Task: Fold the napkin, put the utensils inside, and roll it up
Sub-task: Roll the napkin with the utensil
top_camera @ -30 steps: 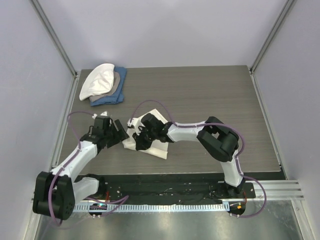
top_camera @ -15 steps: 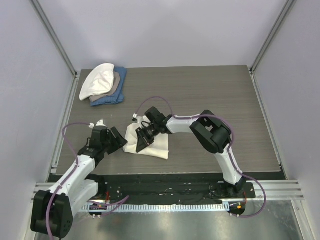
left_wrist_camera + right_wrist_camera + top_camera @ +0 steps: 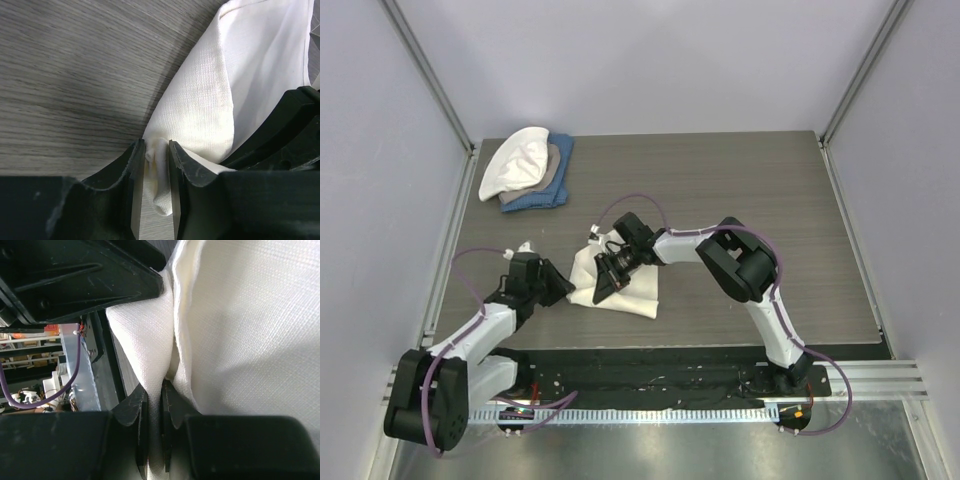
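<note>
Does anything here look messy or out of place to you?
The napkin is not lying flat: its left edge is bunched up where the left gripper and the right gripper both pinch it. The stacked cloths in the far left corner sit unevenly.

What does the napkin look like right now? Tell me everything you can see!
The napkin is a thin, cream, woven cloth. Up close its weave looks like tiny squares. It is folded over and bunched, and it lies on the grey table, towards the front left. The left claw pinches a fold at its left edge. The right claw pinches another fold nearby. Around the claws the cloth rises in soft ridges, and the rest lies flat.
</note>
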### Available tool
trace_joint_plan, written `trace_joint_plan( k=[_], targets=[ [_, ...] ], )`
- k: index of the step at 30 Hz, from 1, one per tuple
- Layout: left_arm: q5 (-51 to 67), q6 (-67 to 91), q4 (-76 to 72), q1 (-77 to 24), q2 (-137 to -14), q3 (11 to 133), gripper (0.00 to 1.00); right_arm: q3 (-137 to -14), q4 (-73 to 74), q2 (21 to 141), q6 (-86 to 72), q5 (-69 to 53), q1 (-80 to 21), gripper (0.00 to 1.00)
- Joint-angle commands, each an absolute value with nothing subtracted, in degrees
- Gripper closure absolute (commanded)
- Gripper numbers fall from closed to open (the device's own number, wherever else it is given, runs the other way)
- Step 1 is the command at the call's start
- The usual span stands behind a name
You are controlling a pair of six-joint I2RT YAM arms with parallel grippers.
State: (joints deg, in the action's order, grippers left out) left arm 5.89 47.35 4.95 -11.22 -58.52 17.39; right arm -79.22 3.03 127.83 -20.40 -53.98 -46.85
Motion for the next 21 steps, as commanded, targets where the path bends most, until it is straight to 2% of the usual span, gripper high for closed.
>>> trace_joint_plan(
  k=[1,6,7,8,11,12,15,19,21],
  targets=[
    [6.5,47.5,0.2,-11.0,-60.1,16.5,0.78,-79.4,4.9,129.6,-21.1,-51.3,-46.6,0.85],
    [6.7,47.2,1.2,-11.0,-62.3,17.8,0.93,-79.0,4.8,127.4,-21.1,-50.6,-46.6,0.84],
    [6.8,46.8,2.4,-11.0,-62.6,18.1,1.0,-78.9,4.9,126.7,-21.0,-50.4,-46.6,0.83],
    [6.8,46.6,3.0,-11.0,-62.8,18.9,1.0,-78.7,5.0,125.9,-20.7,-50.0,-46.5,0.82],
    [6.9,45.5,5.4,-11.0,-64.2,20.7,1.0,-78.0,6.3,121.5,-18.6,-47.4,-46.6,0.7],
    [7.2,45.4,6.1,-11.0,-64.9,21.3,1.0,-77.6,7.0,118.6,-16.8,-46.5,-46.6,0.59],
    [8.3,44.2,8.0,-11.0,-66.8,23.3,1.0,-77.2,10.3,113.0,-12.8,-40.4,-46.9,0.45],
    [9.8,43.1,9.8,-11.0,-69.2,25.6,1.0,-73.8,10.7,105.2,-4.4,-29.1,-49.2,0.34],
    [10.5,42.5,10.5,-11.0,-70.1,26.8,1.0,-68.9,7.1,102.1,-1.6,-18.2,-52.5,0.31]
  ],
)
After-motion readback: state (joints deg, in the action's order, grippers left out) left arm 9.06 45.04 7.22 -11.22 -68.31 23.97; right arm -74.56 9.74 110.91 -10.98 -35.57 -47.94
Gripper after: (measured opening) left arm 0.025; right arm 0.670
